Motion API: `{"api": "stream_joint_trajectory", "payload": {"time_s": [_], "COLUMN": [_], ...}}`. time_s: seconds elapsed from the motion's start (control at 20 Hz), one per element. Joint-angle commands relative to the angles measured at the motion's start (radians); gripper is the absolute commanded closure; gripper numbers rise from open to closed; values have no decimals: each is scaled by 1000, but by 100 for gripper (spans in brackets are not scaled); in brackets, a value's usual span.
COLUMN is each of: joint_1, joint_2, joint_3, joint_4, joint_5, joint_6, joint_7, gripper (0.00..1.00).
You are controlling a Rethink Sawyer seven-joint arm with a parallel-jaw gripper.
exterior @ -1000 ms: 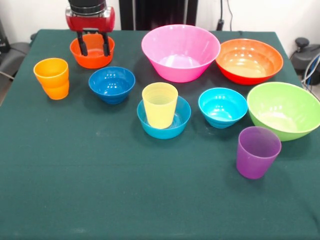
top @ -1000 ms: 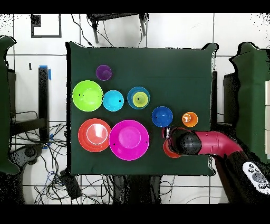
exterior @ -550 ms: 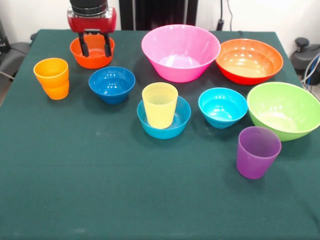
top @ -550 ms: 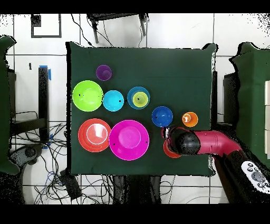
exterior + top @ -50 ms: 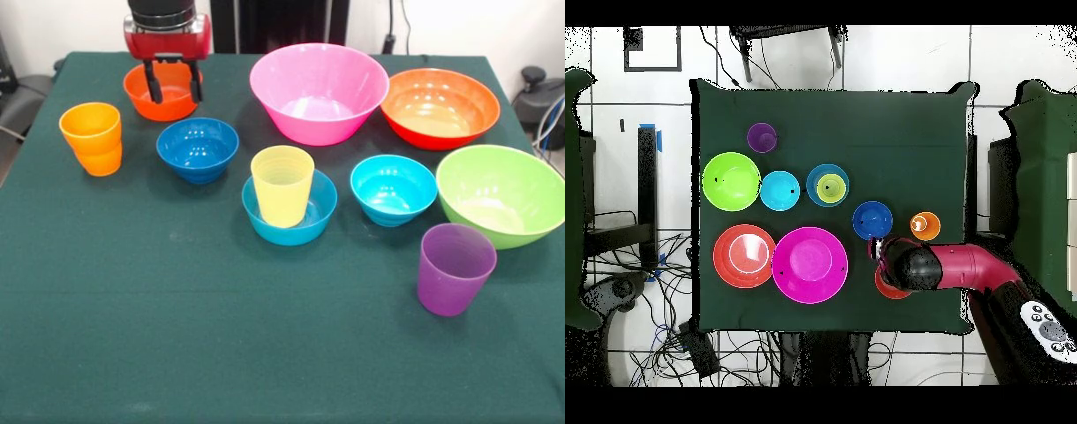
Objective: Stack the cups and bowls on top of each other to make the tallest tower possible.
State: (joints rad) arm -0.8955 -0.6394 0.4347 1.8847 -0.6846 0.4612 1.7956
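Observation:
My gripper [image 5: 176, 92] hangs open over the small orange-red bowl [image 5: 139, 91] at the far left, its two fingers spread above the bowl's hollow and holding nothing. The tower is a yellow cup [image 5: 282, 185] standing upright in a mid-blue small bowl [image 5: 311, 216] at the table's middle. An orange cup [image 5: 91, 139] and a dark blue bowl [image 5: 198, 148] sit near the gripper. The cyan bowl [image 5: 394, 188] and purple cup [image 5: 455, 268] stand to the right. From overhead, the gripper [image 5: 881, 248] covers most of the small orange-red bowl [image 5: 887, 291].
Three large bowls line the back and right: pink [image 5: 319, 92], orange-red [image 5: 440, 107] and lime green [image 5: 501, 194]. The pink one stands close to the right of the gripper. The green cloth [image 5: 221, 336] runs to the near table edge.
The gripper has drifted slightly right above the small orange-red bowl. It stays open. No cup or bowl has moved.

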Motion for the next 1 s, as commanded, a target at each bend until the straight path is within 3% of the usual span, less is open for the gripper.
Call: {"api": "stream_joint_trajectory", "payload": {"time_s": [0.05,0.4,0.7,1.0], "joint_1": [0,-52,-25,-44], "joint_2": [15,-27,32,21], "joint_3": [41,39,40,47], "joint_4": [47,130,65,75], "joint_5": [-94,-124,-160,-183], "joint_6": [12,-27,-29,-36], "joint_7": [-142,-148,-119,-119], "gripper": [0,0,0,0]}}
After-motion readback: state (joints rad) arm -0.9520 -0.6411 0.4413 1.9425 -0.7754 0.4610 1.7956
